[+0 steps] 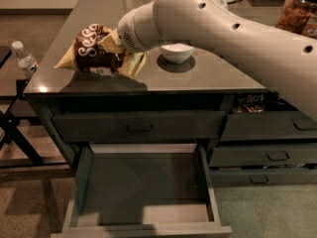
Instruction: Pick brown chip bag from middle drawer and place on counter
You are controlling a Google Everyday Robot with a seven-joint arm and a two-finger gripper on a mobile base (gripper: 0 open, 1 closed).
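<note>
My gripper [113,39] hangs over the left end of the counter [208,76], clamped on the brown chip bag [91,51], which juts out to its left. The bag's white script seems to start "Se"; the rest is unreadable. A white bowl [177,52] sits just right of the gripper, and the open middle drawer [143,190] is below.

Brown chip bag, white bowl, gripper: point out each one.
brown chip bag [91,53]: camera view, dark brown centre panel.
white bowl [177,52]: camera view, front wall.
gripper [114,39]: camera view, finger end, clamped on bag's right edge.
</note>
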